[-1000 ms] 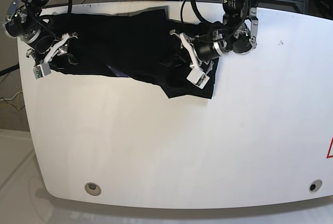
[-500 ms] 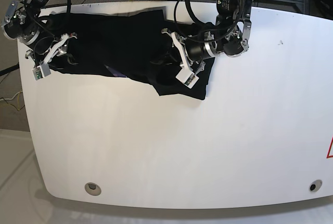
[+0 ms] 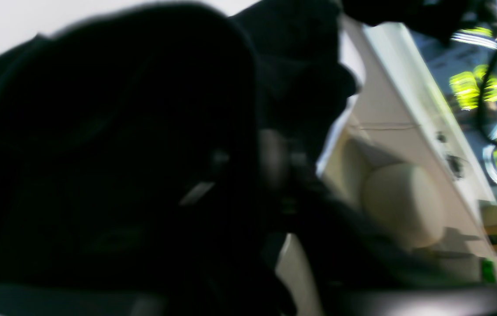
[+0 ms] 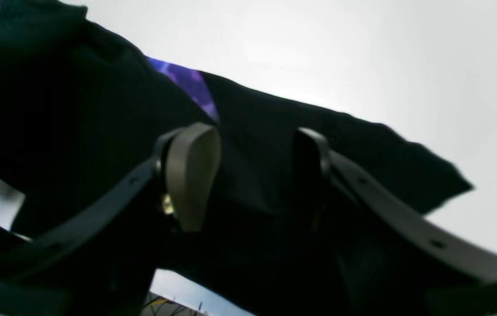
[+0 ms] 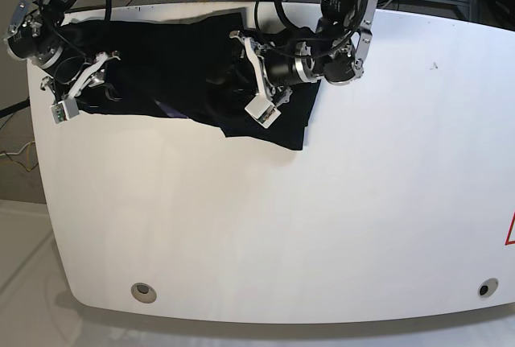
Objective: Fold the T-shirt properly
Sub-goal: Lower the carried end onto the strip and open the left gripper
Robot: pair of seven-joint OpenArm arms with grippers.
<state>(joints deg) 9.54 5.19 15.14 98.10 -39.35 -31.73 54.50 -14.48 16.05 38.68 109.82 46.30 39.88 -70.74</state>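
Compared with the earlier base pictures, the left gripper (image 5: 251,81) was found further toward the table's far left, and the bunched right-hand part of the T-shirt (image 5: 185,65) had been drawn along with it, so that the cloth's lower corner lay nearer the table's middle than before. The right gripper (image 5: 80,85) was seen at the same spot as before, over the shirt's other end. The shirt was spread along the far edge of the white table (image 5: 322,226), crumpled rather than flat, with both arms over it. No container was to be seen. In the right wrist view the right gripper's (image 4: 248,175) two fingers (image 4: 193,171) were shown partly closed, with black cloth (image 4: 99,131) between them; a purple patch (image 4: 191,87) (barely a speck in the base view) was plainly visible there. In the left wrist view most of the picture was filled by dark, blurred cloth (image 3: 121,131), and a pale pad (image 3: 402,206) of the left gripper was visible to the right; whether its jaws were clenched on the cloth or released could not be told, since the fingertips were hidden by fabric in both that view and the base view.
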